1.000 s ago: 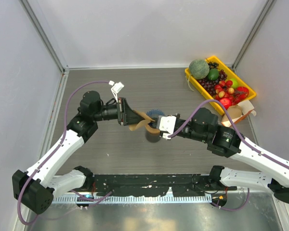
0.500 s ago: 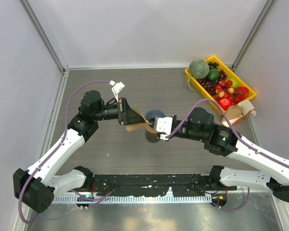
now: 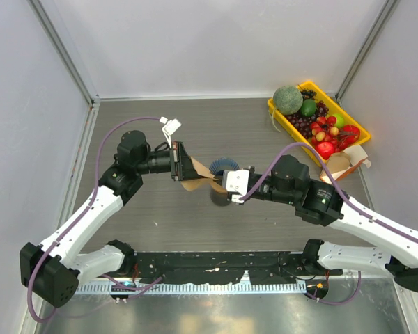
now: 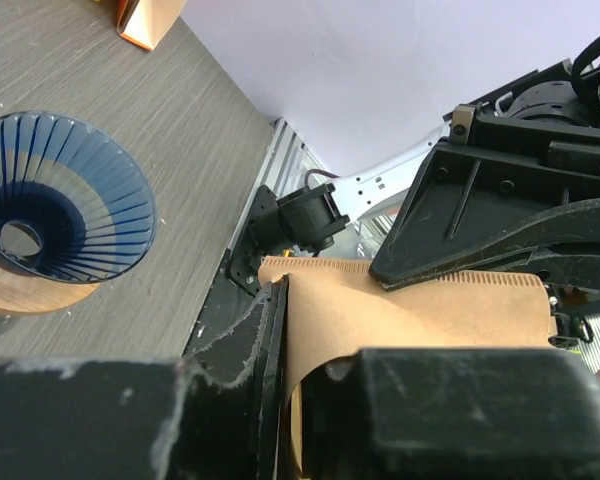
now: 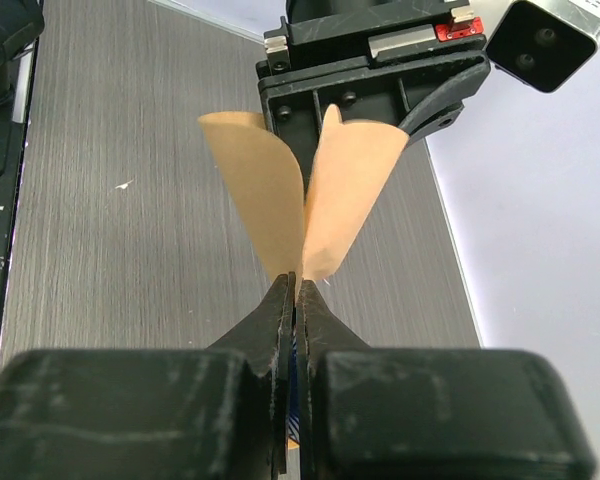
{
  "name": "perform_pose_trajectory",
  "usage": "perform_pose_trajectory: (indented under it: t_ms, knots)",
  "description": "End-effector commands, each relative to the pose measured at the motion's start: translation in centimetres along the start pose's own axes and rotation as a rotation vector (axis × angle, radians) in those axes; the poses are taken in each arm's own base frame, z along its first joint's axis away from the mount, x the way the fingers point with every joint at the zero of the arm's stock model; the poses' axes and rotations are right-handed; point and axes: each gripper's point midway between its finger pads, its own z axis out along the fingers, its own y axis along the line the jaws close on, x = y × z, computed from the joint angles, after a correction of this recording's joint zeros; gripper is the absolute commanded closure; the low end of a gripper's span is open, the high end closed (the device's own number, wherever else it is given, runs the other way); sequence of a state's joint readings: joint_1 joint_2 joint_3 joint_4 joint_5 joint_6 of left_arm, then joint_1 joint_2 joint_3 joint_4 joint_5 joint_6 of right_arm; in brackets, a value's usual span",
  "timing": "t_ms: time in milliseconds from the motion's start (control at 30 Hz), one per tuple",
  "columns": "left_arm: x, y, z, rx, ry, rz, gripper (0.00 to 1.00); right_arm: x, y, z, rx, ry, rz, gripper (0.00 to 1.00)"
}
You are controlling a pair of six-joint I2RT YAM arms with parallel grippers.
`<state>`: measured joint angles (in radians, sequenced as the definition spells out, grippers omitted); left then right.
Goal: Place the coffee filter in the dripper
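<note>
Grey wood-grain tabletop (image 3: 195, 229) lies below. Nearest, the right gripper (image 5: 294, 285) pinches tight on the coffee filter (image 5: 330, 190), held aloft. The left gripper (image 3: 187, 170) is closing on its opposite edge. The paper looks light, floppy and easily creased, so it is best gripped along the seam. Just beyond sits the dripper (image 4: 65, 200), empty.

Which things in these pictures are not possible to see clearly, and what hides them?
- Top external: the dripper shows only a piece of blue rim; the coffee filter and the right pincer cover the rest.
- Left wrist: the coffee filter's lower part is hidden behind the fingers of the left pincer.
- Right wrist: the dripper is almost wholly behind the shut fingers.
</note>
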<state>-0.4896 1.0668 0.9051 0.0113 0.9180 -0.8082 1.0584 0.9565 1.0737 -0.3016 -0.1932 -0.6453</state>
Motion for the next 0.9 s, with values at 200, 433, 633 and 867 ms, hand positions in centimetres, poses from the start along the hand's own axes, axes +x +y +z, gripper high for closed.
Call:
perform_pose_trajectory:
  t_ms: [200,433,633,867]
  knots:
    - [-0.2,-2.5,-0.4,0.099,0.002,0.044,0.96,-2.3,-1.2,0.3,0.025,-0.058,-0.005,0.95]
    - [0.2,-3.2,-0.4,0.112,0.015,0.055,0.72,-1.9,-1.1,0.3,0.022,-0.047,-0.005,0.95]
    - [0.6,-1.3,-1.1,-0.012,0.010,0.094,0.54,-2.1,-1.5,-0.7,0.040,-0.037,-0.024,0.95]
    - [1.0,-0.8,-1.5,-0.030,0.021,0.095,0.59,-1.2,-1.7,-1.2,0.069,-0.001,-0.017,0.95]
